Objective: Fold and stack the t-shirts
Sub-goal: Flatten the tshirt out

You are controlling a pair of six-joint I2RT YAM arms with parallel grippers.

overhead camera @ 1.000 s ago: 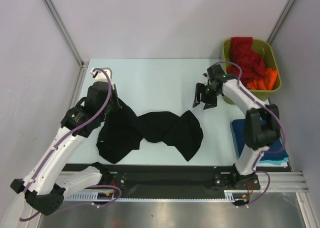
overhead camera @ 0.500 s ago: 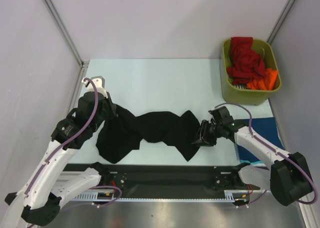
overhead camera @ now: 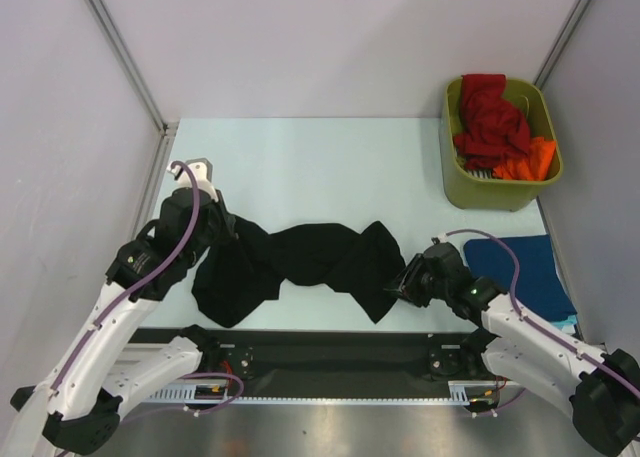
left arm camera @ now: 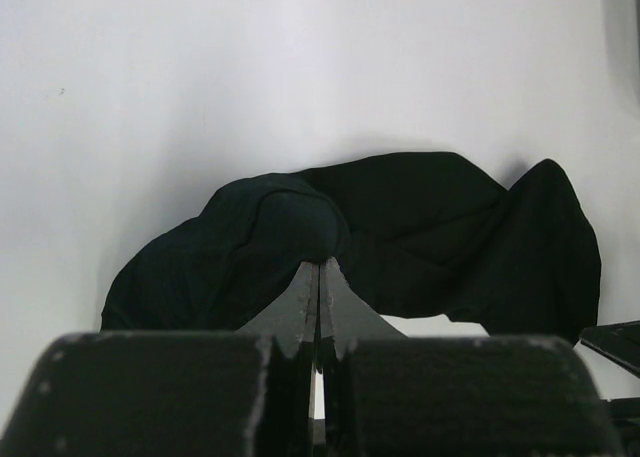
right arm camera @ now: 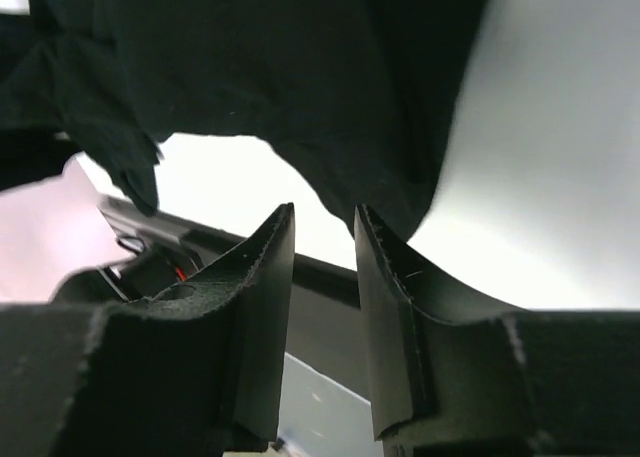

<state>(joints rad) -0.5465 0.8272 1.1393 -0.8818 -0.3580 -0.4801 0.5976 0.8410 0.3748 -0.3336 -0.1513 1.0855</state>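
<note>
**On the table [overhead camera: 320,167], the black shirt [overhead camera: 300,262] is lying crosswise**

Across the near half of the table, we are seeing the black shirt lying crumpled. Its long axis is running left to right, roughly parallel to the dark rail [overhead camera: 330,352] at the near edge. It is twisting at the middle into two lobes, one drooping toward the near left and the other fanning out to the right. We cannot tell collar from hem, so we are not saying which end is the top.

The left gripper [overhead camera: 230,225] is hovering well above the shirt's left part, jaws pressed together and empty. The right gripper [overhead camera: 402,282] is hanging at the shirt's right corner. Its fingers [right arm camera: 265,307] are standing slightly apart, with nothing between them.

To the right, a folded blue shirt [overhead camera: 520,267] is lying flat, with a teal shirt [overhead camera: 565,322] peeking out beneath it. In the far right corner, the green bin [overhead camera: 455,182] is holding a red shirt [overhead camera: 490,122] and an orange shirt [overhead camera: 530,162]. The tabletop is looking pale and smooth, and plain lilac-grey walls [overhead camera: 330,37] are closing it in on three sides.
</note>
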